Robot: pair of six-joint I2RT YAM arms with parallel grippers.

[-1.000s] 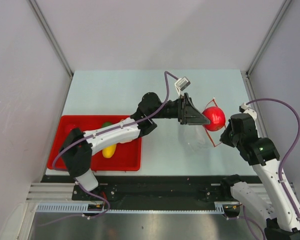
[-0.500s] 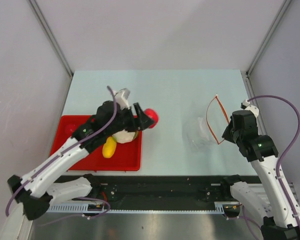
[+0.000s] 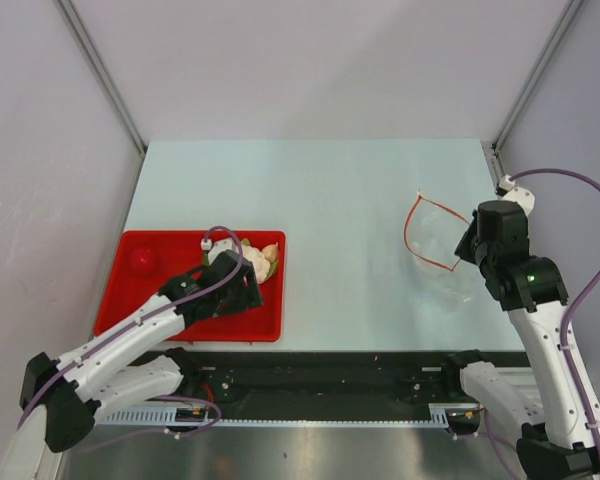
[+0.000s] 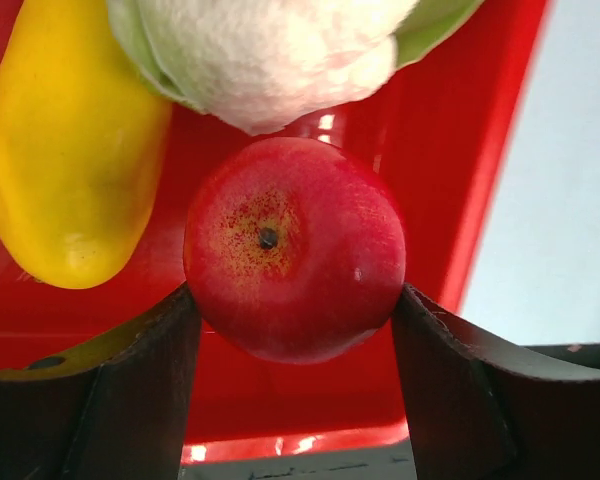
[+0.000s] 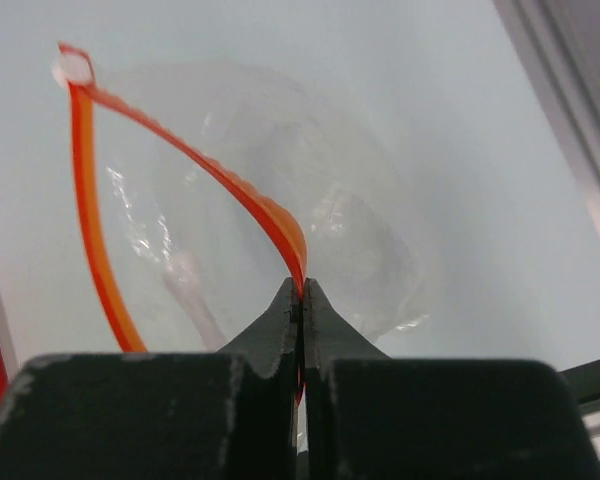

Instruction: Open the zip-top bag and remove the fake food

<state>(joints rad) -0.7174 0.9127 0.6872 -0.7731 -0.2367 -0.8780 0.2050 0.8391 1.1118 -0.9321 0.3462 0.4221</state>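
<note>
Over red tray (image 3: 120, 305), left claw (image 4: 295, 300) clasping apple (image 4: 295, 245), yellow oval (image 4: 70, 150) alongside

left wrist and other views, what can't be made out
- Top external: the red apple is hidden under the left gripper.
- Left wrist: the whitish piece and yellow piece are cut off by the top edge.
- Right wrist: the right gripper hides part of the zip-top bag.
- Top external: the red ball is too small to identify.

The left pincer (image 4: 292, 298) clasps a red apple (image 4: 295, 245) over the red tray (image 4: 450, 150). A yellow oval (image 4: 70, 150) and a whitish lumpy piece (image 4: 270, 50) lie just beyond it, with the pale table (image 4: 570, 180) at right.
</note>
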